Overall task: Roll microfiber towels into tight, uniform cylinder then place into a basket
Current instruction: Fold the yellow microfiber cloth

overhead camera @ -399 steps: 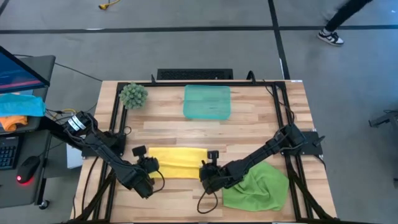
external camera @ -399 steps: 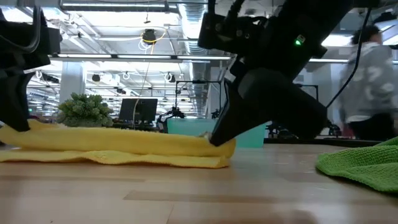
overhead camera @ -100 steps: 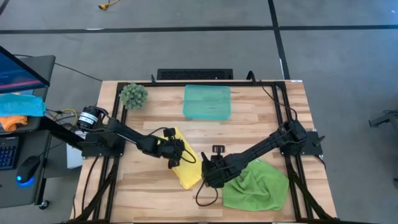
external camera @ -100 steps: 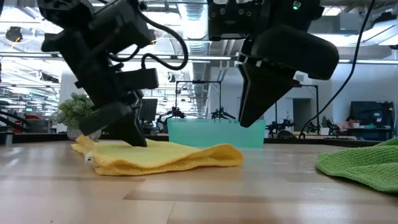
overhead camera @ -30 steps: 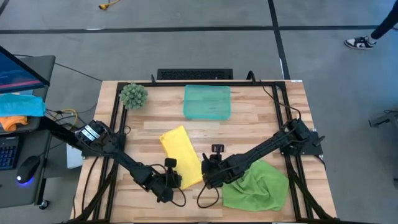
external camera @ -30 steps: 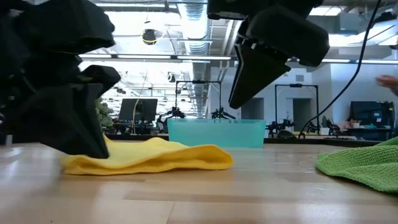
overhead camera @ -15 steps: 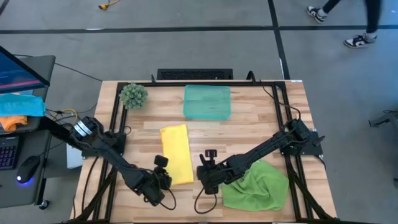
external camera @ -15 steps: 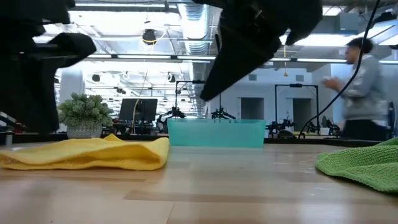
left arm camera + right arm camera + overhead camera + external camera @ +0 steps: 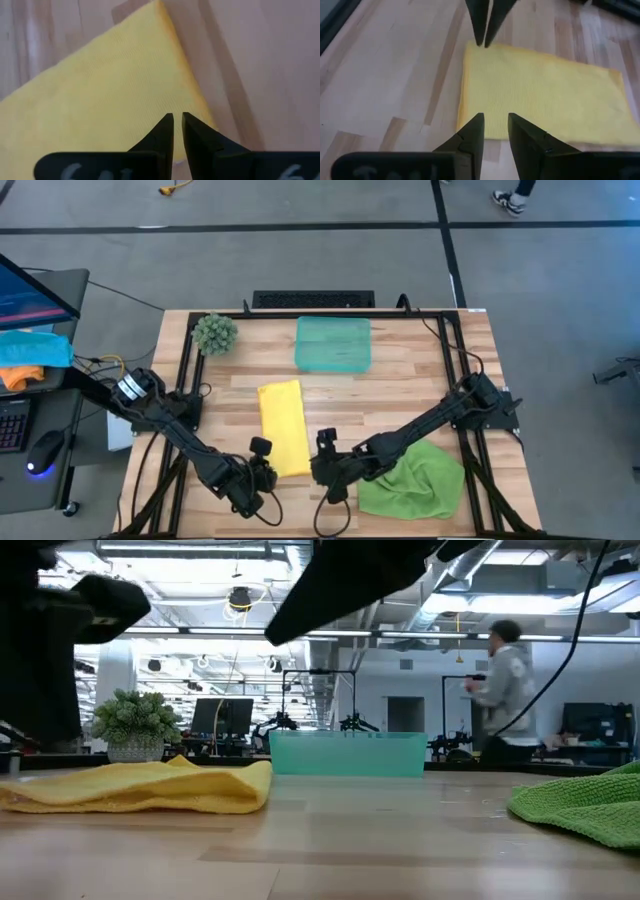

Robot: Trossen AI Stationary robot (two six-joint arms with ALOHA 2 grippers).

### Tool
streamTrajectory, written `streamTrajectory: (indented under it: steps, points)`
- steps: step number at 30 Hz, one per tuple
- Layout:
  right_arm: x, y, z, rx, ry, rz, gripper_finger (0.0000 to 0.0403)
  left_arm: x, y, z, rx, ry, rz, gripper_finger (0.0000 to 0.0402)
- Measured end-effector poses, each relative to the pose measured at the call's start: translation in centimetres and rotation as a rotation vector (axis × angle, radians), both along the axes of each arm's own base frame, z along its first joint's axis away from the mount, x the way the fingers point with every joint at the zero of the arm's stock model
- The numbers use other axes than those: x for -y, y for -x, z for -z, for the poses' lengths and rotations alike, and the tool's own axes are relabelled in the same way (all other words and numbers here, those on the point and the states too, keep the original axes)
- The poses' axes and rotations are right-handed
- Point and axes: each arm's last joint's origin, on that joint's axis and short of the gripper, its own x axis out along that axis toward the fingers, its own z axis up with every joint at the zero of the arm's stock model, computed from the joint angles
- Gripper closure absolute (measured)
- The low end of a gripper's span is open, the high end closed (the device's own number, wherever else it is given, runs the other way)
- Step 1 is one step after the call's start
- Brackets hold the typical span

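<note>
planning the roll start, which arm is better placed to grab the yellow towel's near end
Probably left. The left gripper sits at the yellow towel's near end, fingers nearly closed, over its edge. The right gripper hovers beside that end, slightly open.

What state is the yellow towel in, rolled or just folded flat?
Folded flat, not rolled. The yellow towel lies as a long narrow strip on the table; from table level it is a low, slightly humped layer, no cylinder.

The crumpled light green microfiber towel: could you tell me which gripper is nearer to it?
Right. The right gripper hovers just beside the crumpled light green microfiber towel, off its edge toward the folded yellow towel. The left gripper sits beyond the yellow towel's near end, farther away.
</note>
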Motion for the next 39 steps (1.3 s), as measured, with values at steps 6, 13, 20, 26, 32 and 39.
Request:
streamTrajectory:
  steps: [6,13,20,26,32,39]
  points:
    - [0.1,-0.1,-0.1,0.007,0.009,-0.010,0.0291,1.6,-0.6,-3.0,-0.005,0.050,0.009,0.0371]
    - [0.9,-0.6,0.0,-0.020,-0.042,-0.036,0.0291,3.7,0.4,-4.5,0.102,0.038,0.015,0.0371]
    - [1.0,-0.7,0.0,-0.033,-0.064,-0.072,0.0281,3.7,1.2,-3.8,0.094,0.096,-0.073,0.0370]
    - [1.0,-0.7,0.0,-0.028,-0.061,-0.081,0.0249,3.6,1.3,-3.3,0.091,0.106,-0.101,0.0351]
    - [0.8,-1.1,0.3,-0.009,-0.042,-0.109,0.0213,2.8,2.0,-1.5,0.060,0.094,-0.122,0.0291]
    - [0.5,-1.5,2.9,-0.056,-0.001,-0.167,0.0196,2.5,2.1,0.0,0.093,0.156,-0.158,0.0224]
